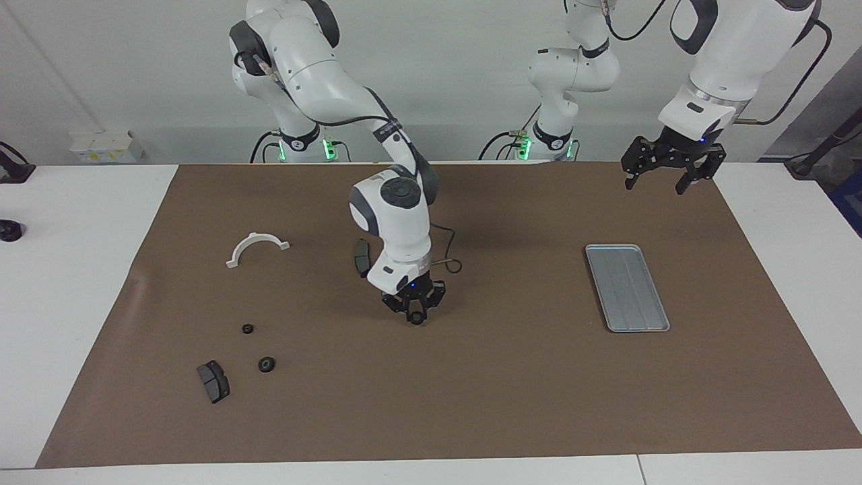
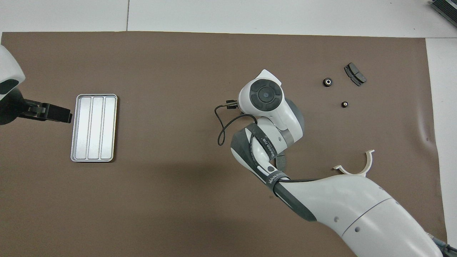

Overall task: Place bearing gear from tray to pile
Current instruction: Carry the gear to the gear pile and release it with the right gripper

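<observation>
Facing view: the right hand (image 1: 418, 316) hangs low over the brown mat in the middle of the desk (image 1: 87, 222), clenched on a small black gear (image 1: 418, 318). The tray (image 1: 627, 287) lies well apart from it toward the left arm's end; the pile (image 1: 258, 347), two black gears, lies toward the right arm's end. The left hand (image 1: 667, 174) hovers released, high over the mat's edge near the tray.

Overhead view: the right arm's wrist (image 2: 265, 96) hides its hand and the gear. The left hand (image 2: 53, 112) shows just beside the tray (image 2: 94, 127). The pile (image 2: 335, 92) sits beside a brake pad (image 2: 355, 74).

R end effector (image 1: 417, 314) grips gear (image 1: 418, 318), apparently; tray (image 1: 627, 287) bare.
</observation>
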Robot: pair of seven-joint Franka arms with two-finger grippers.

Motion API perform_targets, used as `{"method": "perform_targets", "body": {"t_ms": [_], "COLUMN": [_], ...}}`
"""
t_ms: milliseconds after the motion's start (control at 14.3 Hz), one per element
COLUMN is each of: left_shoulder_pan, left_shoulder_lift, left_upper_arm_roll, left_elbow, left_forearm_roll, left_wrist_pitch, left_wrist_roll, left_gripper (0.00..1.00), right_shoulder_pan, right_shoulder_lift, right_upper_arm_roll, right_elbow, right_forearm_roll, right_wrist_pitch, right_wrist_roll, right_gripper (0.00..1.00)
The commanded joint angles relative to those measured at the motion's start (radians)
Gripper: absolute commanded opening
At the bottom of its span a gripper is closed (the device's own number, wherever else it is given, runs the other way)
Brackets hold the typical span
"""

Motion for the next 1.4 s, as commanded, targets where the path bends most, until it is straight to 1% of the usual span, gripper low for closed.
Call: {"method": "perform_targets", "body": {"t_ms": [0, 279, 419, 628, 698, 837, 907, 1047, 1186, 1326], "left_shoulder_pan": [0.001, 0.001, 0.001, 0.003, 0.015, 0.064, 0.102, 0.196, 0.202, 0.233], "left_shoulder_lift": [-0.009, -0.009, -0.009, -0.006, -0.006, -0.001, 0.0, -0.004, -0.007, -0.009], "left_upper_arm_roll": [0.002, 0.002, 0.002, 0.001, -0.001, -0.004, -0.004, -0.007, -0.021, -0.053], "left_elbow": [-0.006, -0.006, -0.006, -0.007, -0.007, -0.007, -0.007, -0.024, -0.036, -0.036], "left_forearm_roll": [0.021, 0.021, 0.021, 0.021, 0.021, 0.021, 0.021, 0.009, 0.0, 0.0], "left_wrist_pitch": [-0.007, -0.01, -0.01, -0.008, -0.014, -0.013, -0.013, -0.005, -0.005, -0.01], "left_wrist_roll": [-0.016, -0.016, -0.016, -0.016, -0.017, -0.017, -0.017, -0.008, -0.013, -0.014], "left_gripper": [1.0, 1.0, 1.0, 1.0, 1.0, 1.0, 1.0, 1.0, 1.0, 1.0], "right_shoulder_pan": [-0.101, -0.255, -0.307, -0.345, -0.364, -0.37, -0.365, -0.362, -0.364, -0.365], "right_shoulder_lift": [-0.015, -0.057, -0.081, -0.109, -0.12, -0.158, -0.181, -0.23, -0.294, -0.345], "right_upper_arm_roll": [0.016, 0.016, 0.016, 0.016, 0.016, 0.017, 0.017, 0.017, 0.019, 0.02], "right_elbow": [0.015, -0.022, -0.061, -0.123, -0.143, -0.17, -0.174, -0.164, -0.152, -0.09], "right_forearm_roll": [-0.016, -0.016, -0.014, -0.013, -0.011, -0.005, -0.002, -0.002, -0.001, 0.001], "right_wrist_pitch": [-0.062, -0.163, -0.174, -0.175, -0.175, -0.177, -0.186, -0.246, -0.307, -0.419], "right_wrist_roll": [-0.089, -0.235, -0.264, -0.263, -0.263, -0.252, -0.249, -0.251, -0.255, -0.26], "right_gripper": [0.06, 0.06, 0.06, 0.19, 0.38, 0.99, 1.0, 1.0, 1.0, 1.0]}}
